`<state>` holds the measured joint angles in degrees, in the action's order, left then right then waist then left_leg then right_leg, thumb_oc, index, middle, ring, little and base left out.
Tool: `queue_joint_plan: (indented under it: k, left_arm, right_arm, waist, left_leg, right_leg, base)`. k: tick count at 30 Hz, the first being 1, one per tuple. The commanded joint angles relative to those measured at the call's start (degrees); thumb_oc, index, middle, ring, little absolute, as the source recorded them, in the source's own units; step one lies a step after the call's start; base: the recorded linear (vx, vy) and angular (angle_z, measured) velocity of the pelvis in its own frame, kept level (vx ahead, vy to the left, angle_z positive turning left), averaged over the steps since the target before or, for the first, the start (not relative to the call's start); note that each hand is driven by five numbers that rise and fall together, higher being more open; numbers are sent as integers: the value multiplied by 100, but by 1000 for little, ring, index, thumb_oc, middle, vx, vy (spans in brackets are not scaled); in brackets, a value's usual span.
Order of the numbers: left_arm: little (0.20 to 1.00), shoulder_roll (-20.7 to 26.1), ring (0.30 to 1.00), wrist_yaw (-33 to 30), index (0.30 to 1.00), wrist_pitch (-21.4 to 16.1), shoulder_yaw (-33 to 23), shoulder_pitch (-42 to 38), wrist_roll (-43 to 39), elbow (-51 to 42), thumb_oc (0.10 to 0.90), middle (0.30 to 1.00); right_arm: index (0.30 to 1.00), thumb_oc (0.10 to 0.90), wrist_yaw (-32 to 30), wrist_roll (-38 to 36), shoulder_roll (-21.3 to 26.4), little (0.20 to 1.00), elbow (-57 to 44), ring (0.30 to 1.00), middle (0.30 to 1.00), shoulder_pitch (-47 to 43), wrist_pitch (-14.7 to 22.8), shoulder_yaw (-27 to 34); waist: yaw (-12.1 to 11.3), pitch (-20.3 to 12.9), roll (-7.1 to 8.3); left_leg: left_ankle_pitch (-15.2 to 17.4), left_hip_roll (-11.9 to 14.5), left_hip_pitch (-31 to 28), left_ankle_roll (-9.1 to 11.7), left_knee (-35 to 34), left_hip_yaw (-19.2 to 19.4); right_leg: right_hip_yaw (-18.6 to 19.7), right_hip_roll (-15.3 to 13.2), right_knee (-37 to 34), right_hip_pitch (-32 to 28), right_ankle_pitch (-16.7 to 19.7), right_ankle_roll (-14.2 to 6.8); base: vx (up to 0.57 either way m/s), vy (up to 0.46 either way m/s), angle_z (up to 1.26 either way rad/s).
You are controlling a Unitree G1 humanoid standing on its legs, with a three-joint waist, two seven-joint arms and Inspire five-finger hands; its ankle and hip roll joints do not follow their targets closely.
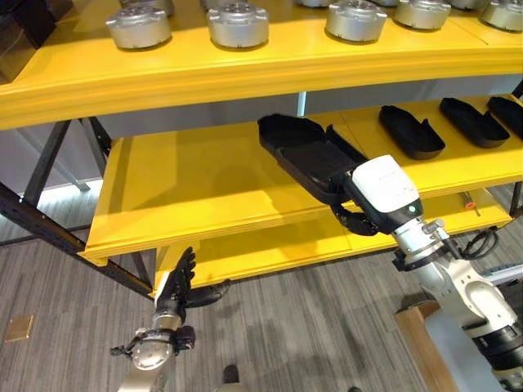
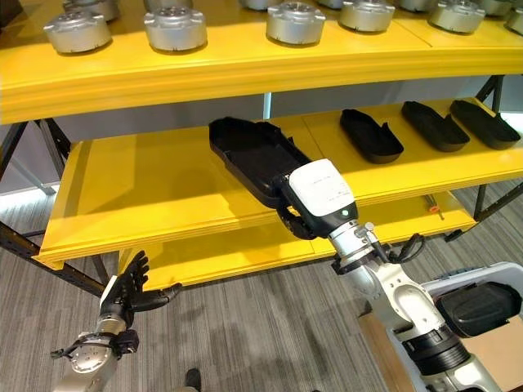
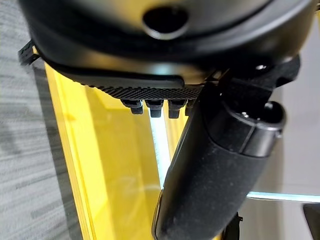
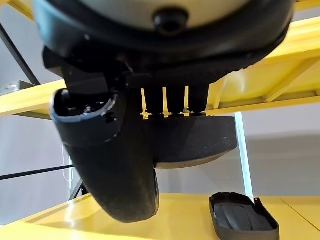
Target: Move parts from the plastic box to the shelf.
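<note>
Now, right hand: we grip the black moulded plastic part, sliding it onto the yellow middle shelf.
Left hand: fingers spread, idle, out of the way.

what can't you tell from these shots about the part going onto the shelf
- Right hand fingers: under the black part in both eye views, so the grip is unclear.
- Part's resting contact with the middle shelf: hidden by the part itself.
- Round metal parts on the top shelf: cut off by the frame's top edge.

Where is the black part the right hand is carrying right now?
The black part lies over the middle shelf's front edge, gripped by the right hand, left of three black parts already there.
</note>
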<state>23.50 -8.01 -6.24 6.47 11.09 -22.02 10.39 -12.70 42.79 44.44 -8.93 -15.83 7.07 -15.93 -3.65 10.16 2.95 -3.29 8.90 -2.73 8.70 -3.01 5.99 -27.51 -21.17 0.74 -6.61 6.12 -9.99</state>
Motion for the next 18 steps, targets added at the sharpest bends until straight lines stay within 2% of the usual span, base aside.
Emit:
queue_joint_plan:
  k: [1,6,12,15,16,17,18]
  left_arm:
    - [1000,92,1000,50,1000,-475,-109,-222,189,-450,900,1000]
    - [1000,86,1000,92,1000,-465,-188,-74,186,-495,900,1000]
    - [1000,138,1000,138,1000,-457,-272,97,152,-555,900,1000]
    - [1000,204,1000,178,1000,-447,-269,181,125,-575,900,1000]
    - [1000,205,1000,178,1000,-446,-275,181,124,-577,900,1000]
    - [1000,280,1000,197,1000,-448,-249,201,107,-601,900,1000]
    - [1000,301,1000,205,1000,-452,-258,208,86,-624,900,1000]
  right_arm:
    - [300,400,-541,17,68,300,-402,300,300,-567,-104,577]
    - [300,400,-384,-121,-141,300,-47,300,300,-733,-143,279]
    - [300,400,-278,-217,-306,300,290,300,300,-1056,-150,-73]
    - [300,400,-240,-340,-454,300,591,300,300,-1391,-188,-334]
    - [300,400,-248,-341,-459,300,609,300,300,-1409,-185,-346]
    - [300,400,-229,-427,-547,300,826,300,300,-1601,-226,-502]
    - [300,400,-265,-465,-597,300,960,300,300,-1718,-239,-574]
  waist:
    - [23,-726,118]
    - [-217,-735,302]
    - [-456,-697,403]
    - [-692,-642,493]
    - [-679,-641,495]
    - [-833,-592,540]
    - [-869,-555,553]
  left_leg:
    - [-133,235,-59,-223,-199,274]
    - [-87,150,12,-261,-199,241]
    - [-69,149,71,-249,-196,160]
    - [-96,124,204,-252,-198,48]
    - [-99,122,209,-252,-198,39]
    - [-122,98,298,-257,-197,-41]
    - [-135,79,347,-260,-194,-94]
  right_leg:
    - [41,-239,397,214,232,-333]
    - [-122,-272,322,127,374,-412]
    - [-267,-236,254,33,436,-447]
    - [-429,-213,224,-20,492,-464]
    - [-440,-213,220,-24,493,-464]
    - [-533,-203,216,-56,493,-463]
    - [-593,-206,222,-70,482,-460]
  base:
    - [47,55,5]
    - [23,23,4]
    - [20,3,11]
    - [2,-10,16]
    - [5,-19,41]
    - [-3,-12,65]
    - [-13,-24,57]
